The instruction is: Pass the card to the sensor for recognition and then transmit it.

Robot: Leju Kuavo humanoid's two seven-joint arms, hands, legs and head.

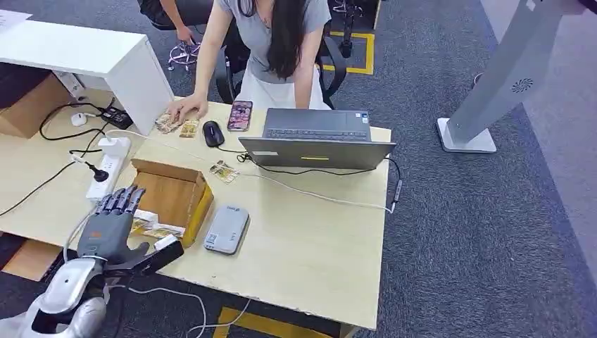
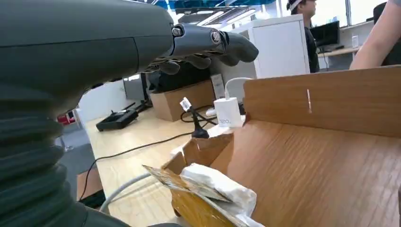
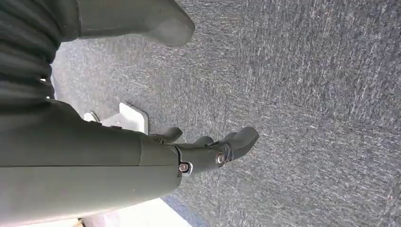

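Hovering left hand [image 1: 112,224] w/ spread fingers, over brown cardboard box [image 1: 174,193]; crinkly cards [image 1: 156,229]

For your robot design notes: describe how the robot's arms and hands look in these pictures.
The left arm is glossy silver. The left hand has a matte grey back, darker segmented fingers and a ribbed grey wrist cover. The right hand is matching dark grey, with small silver screws.

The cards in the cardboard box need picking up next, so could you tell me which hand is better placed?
Left: the left hand hovers open beside the cardboard box, near the cards; the right hand hangs over carpet.
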